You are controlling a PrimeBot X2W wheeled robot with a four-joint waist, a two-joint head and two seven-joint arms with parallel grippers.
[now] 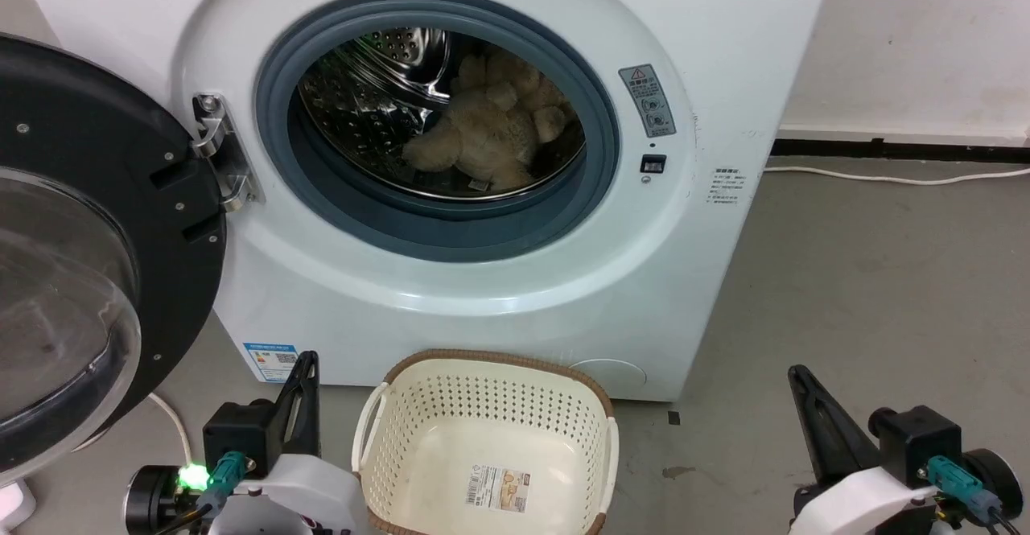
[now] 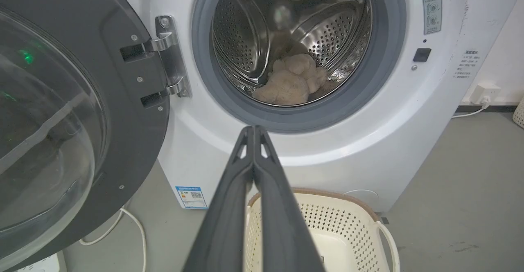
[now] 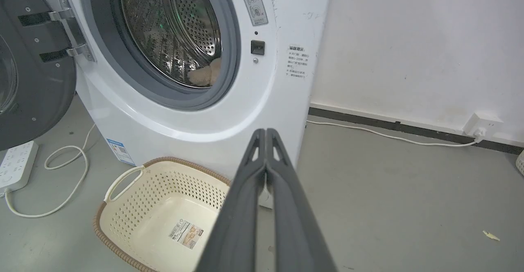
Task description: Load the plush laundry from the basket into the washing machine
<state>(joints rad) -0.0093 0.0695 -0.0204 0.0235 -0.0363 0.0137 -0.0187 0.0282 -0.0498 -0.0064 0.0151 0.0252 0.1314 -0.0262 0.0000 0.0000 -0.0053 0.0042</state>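
The plush laundry (image 1: 491, 137), a fluffy beige teddy bear, lies inside the steel drum of the white washing machine (image 1: 451, 294), low and right of centre; it shows also in the left wrist view (image 2: 290, 84) and as a sliver in the right wrist view (image 3: 204, 75). The cream basket (image 1: 483, 406) stands on the floor before the washer with just a label sticker on its bottom. My left gripper (image 1: 306, 362) is shut, left of the basket, holding nothing. My right gripper (image 1: 797, 374) is shut too, well right of the basket, with nothing in it.
The black-framed round glass door (image 1: 88, 253) hangs wide open at the left, close to my left arm. A white power strip (image 3: 16, 163) and cable lie on the floor left of the washer. Bare grey floor (image 1: 869, 294) stretches to the right, with a white cable along the wall.
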